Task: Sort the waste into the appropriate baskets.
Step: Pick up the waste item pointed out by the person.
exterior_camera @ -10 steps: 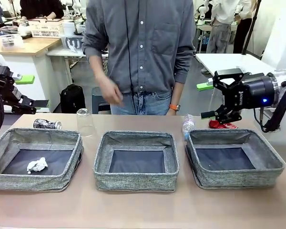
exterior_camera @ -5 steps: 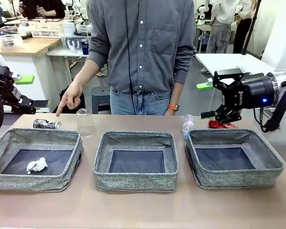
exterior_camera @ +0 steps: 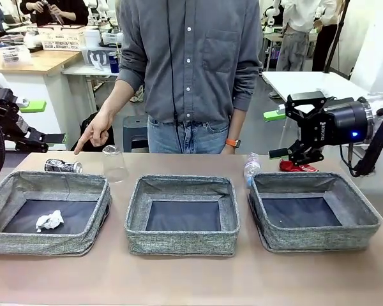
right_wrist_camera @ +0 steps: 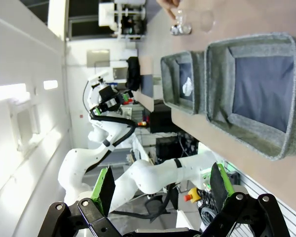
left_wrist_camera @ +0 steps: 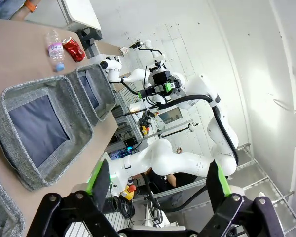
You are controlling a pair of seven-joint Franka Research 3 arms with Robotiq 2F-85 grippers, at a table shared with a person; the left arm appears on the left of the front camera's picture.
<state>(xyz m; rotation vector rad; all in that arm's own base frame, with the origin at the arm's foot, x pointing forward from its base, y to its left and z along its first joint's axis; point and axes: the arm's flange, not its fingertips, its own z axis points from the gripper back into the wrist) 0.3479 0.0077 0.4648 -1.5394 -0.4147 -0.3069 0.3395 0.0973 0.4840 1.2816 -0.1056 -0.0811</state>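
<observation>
Three grey woven baskets stand in a row: left, middle, right. A crumpled white tissue lies in the left one. Behind the baskets sit a dark can, an upturned clear cup, a water bottle and a crushed red can. The person's hand points down toward the dark can. My right gripper hovers open above the red can. At the far left edge my left gripper hangs open, holding nothing. Both wrist views show wide, empty jaws: left gripper, right gripper.
The person stands at the far side, behind the middle basket. The left wrist view looks along the table past the middle basket to the bottle and red can. Bare tabletop runs along the front.
The person's hand swung from the waist out to the left and now points at the dark can. Both arms stayed still.
</observation>
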